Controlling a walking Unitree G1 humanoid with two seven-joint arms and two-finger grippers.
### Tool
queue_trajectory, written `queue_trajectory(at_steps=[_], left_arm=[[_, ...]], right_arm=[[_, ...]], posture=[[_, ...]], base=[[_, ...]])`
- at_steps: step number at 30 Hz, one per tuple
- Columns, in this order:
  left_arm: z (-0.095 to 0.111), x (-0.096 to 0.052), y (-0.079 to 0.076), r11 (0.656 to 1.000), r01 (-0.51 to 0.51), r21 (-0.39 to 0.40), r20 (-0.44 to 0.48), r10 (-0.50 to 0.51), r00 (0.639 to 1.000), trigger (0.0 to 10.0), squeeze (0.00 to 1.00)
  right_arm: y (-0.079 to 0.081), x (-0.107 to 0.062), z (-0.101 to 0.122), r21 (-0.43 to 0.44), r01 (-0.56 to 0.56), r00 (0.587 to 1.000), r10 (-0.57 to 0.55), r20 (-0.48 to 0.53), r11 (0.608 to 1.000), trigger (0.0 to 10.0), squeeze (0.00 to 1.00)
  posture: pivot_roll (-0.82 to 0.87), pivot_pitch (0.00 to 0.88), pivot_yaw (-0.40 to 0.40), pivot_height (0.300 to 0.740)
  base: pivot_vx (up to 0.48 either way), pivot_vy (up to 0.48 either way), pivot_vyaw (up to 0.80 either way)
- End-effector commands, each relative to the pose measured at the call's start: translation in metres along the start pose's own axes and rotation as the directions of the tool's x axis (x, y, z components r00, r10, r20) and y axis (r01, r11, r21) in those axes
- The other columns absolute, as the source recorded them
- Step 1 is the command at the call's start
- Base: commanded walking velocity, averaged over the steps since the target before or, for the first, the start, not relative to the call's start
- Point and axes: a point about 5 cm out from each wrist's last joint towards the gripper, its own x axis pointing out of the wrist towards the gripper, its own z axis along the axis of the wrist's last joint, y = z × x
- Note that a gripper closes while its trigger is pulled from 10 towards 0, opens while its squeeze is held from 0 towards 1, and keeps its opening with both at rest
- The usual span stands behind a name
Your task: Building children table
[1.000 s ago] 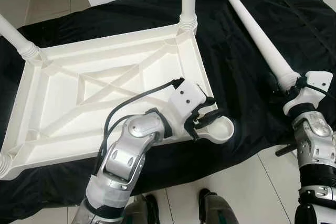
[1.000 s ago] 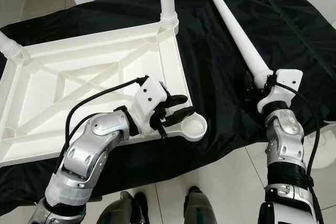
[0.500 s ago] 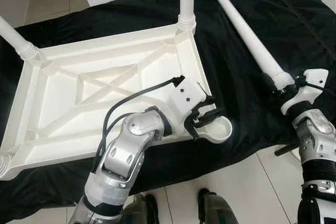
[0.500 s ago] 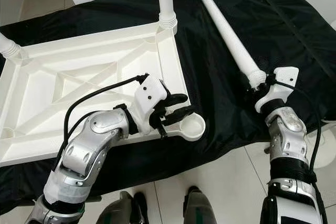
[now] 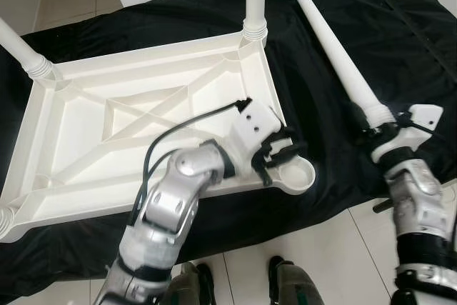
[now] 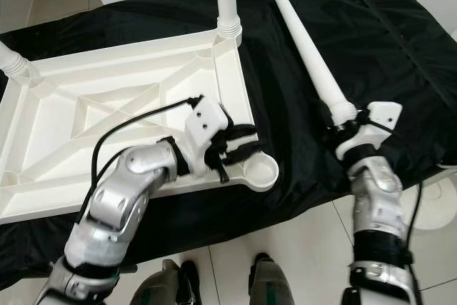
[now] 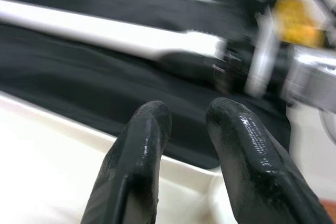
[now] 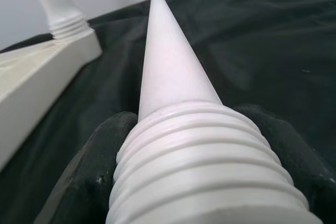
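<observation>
- The right gripper [image 6: 341, 128] is clamped on the threaded end of the long white tapered plastic table leg [image 6: 308, 51], which sits at about 2 o'clock over the black cloth [image 6: 400, 48].
- The left gripper [image 6: 239, 149], fingers slightly parted and holding nothing, hovers over the upside-down white plastic tabletop [image 6: 107, 126] beside the empty round corner socket [image 6: 261, 171], at 5 o'clock.
- My take: swing the threaded end over that socket, stand it vertical, then twist so the threads don't cross.

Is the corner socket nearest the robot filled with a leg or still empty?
Empty: the round socket shows an open hollow; the loose leg is in the right gripper.
</observation>
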Motion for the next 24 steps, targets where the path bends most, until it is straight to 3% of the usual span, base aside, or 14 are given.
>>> queue_trajectory(at_steps=[1, 5, 8, 11, 19, 24], left_arm=[[-0.006, -0.003, 0.006, 0.999, -0.051, -0.009, -0.016, 0.051, 0.999, 10.0, 0.00], [-0.002, -0.002, 0.032, 0.992, -0.127, 0.024, 0.010, 0.127, 0.992, 10.0, 0.00], [0.001, -0.002, 0.040, 0.985, -0.169, 0.045, 0.032, 0.168, 0.985, 10.0, 0.00], [0.001, 0.002, 0.052, 0.978, -0.208, -0.007, 0.011, 0.208, 0.978, 10.0, 0.00], [0.000, 0.009, 0.063, 0.967, -0.255, -0.009, -0.009, 0.255, 0.967, 10.0, 0.00], [0.000, 0.012, 0.068, 0.964, -0.265, 0.020, 0.006, 0.265, 0.964, 10.0, 0.00]], right_arm=[[0.003, 0.000, 0.004, -0.022, 0.000, 1.000, 0.001, 0.028, 1.000, 10.0, 0.00], [0.020, 0.014, 0.010, -0.055, 0.033, 0.997, -0.029, 0.076, 0.998, 10.0, 0.00], [0.022, 0.016, 0.013, -0.066, 0.048, 0.995, -0.042, 0.092, 0.997, 10.0, 0.00], [0.020, 0.017, 0.014, -0.074, 0.118, 0.989, -0.111, 0.098, 0.990, 10.0, 0.00], [0.017, 0.022, 0.019, -0.098, 0.211, 0.973, -0.199, 0.114, 0.973, 10.0, 0.00], [0.017, 0.026, 0.025, -0.156, 0.244, 0.962, -0.220, 0.160, 0.957, 10.0, 0.00]], posture=[[-0.10, 0.164, 0.126, 0.740], [-0.13, 0.119, 0.120, 0.740], [-0.14, 0.100, 0.117, 0.740], [-0.15, 0.076, 0.116, 0.740], [-0.17, 0.033, 0.134, 0.740], [-0.18, 0.006, 0.146, 0.740]], base=[[0.000, 0.000, 0.00], [0.000, 0.000, 0.00], [0.000, 0.000, 0.00], [0.000, 0.000, 0.00], [0.000, 0.000, 0.00], [0.000, 0.000, 0.00]])
